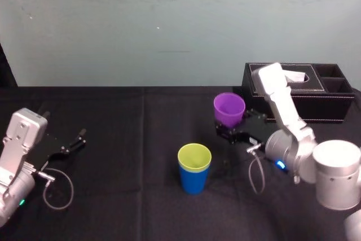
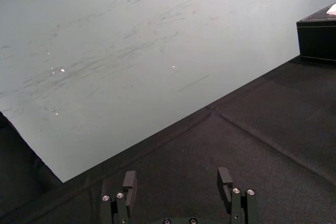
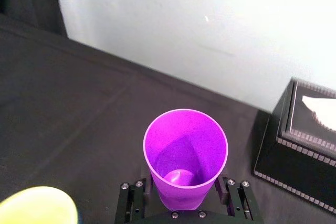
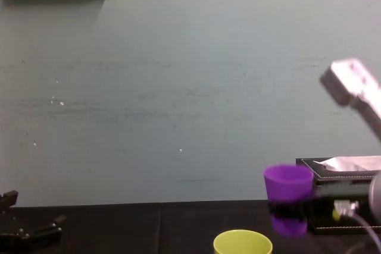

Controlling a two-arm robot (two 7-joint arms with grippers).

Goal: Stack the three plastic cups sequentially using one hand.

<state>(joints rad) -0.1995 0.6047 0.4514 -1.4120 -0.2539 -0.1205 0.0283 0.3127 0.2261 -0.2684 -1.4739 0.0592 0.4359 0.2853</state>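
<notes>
Right tool [image 3: 186, 186] grips purple cup [image 3: 186, 148]; head view: yellow-green [image 1: 194, 157] nested in blue [image 1: 193, 180].

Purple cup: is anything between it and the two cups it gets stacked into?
Nothing visible. The right gripper holds the purple cup upright; the yellow-green cup, nested in the blue cup, stands nearer the robot to its left, with bare black tablecloth between. The tissue box sits behind; the left gripper is parked far left.

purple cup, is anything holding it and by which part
The right gripper holds the purple cup upright, clamped from both sides around the middle of its wall. The left gripper, parked on the robot's left, is open and empty.
</notes>
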